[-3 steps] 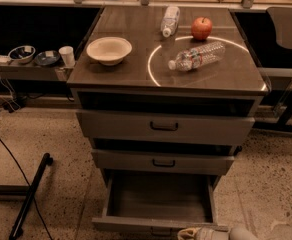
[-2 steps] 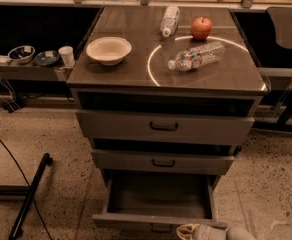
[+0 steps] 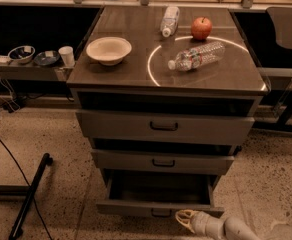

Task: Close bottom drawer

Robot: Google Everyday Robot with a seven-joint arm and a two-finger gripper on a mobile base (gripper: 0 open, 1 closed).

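**Bottom drawer push might go crooked**

Bottom drawer [image 3: 131, 207] is pulled well out at the foot of the cabinet [image 3: 236, 79], under the two others. The gripper [image 3: 179, 217] sits low, just right of the small dark handle [image 3: 161, 213], fingers pinched together on nothing. My worry is that an off-centre shove skews the drawer and jams it. The tips could also slip under the panel's lower edge.

Dim amber light — bright ring [image 3: 149, 68] on tabletop [image 3: 126, 73], gripper [image 3: 182, 218] pale at lower edge
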